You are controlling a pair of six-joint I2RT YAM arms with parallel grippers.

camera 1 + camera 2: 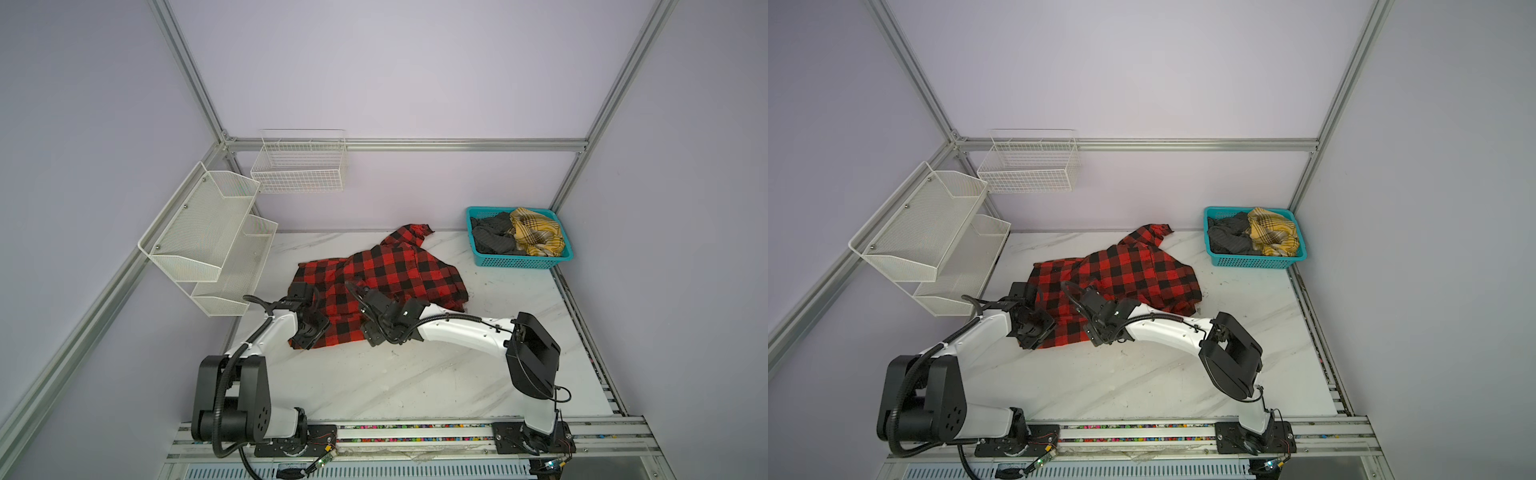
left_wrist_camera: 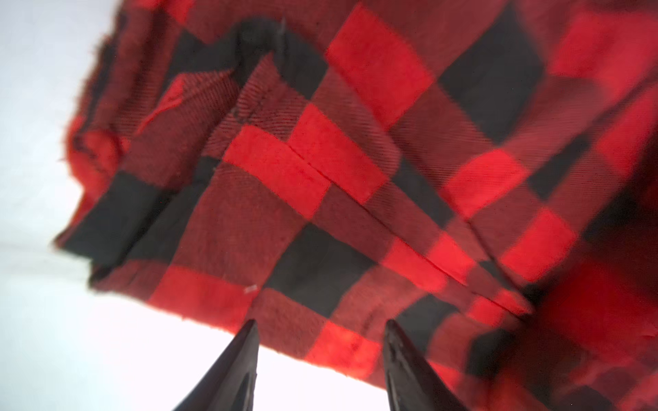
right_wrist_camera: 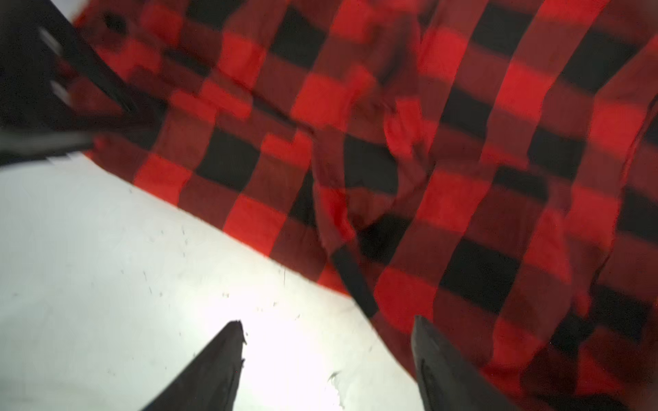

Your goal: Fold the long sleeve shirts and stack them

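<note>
A red-and-black check long sleeve shirt [image 1: 390,274] [image 1: 1129,270] lies crumpled on the white marble table [image 1: 395,382], one sleeve reaching toward the back wall. Both grippers sit low at its near hem. My left gripper [image 1: 305,338] [image 1: 1032,338] is at the hem's left corner. In the left wrist view it [image 2: 320,323] is open, with the shirt's edge [image 2: 320,178] just past its tips and not pinched. My right gripper [image 1: 374,336] [image 1: 1096,336] is near the hem's middle. It [image 3: 325,320] is open over bare table, one finger over the cloth [image 3: 427,142].
A teal basket [image 1: 519,262] [image 1: 1258,262] at the back right holds a dark grey garment [image 1: 492,237] and a yellow plaid one [image 1: 538,235]. White mesh shelves [image 1: 208,232] and a wire basket [image 1: 299,166] hang on the left and back walls.
</note>
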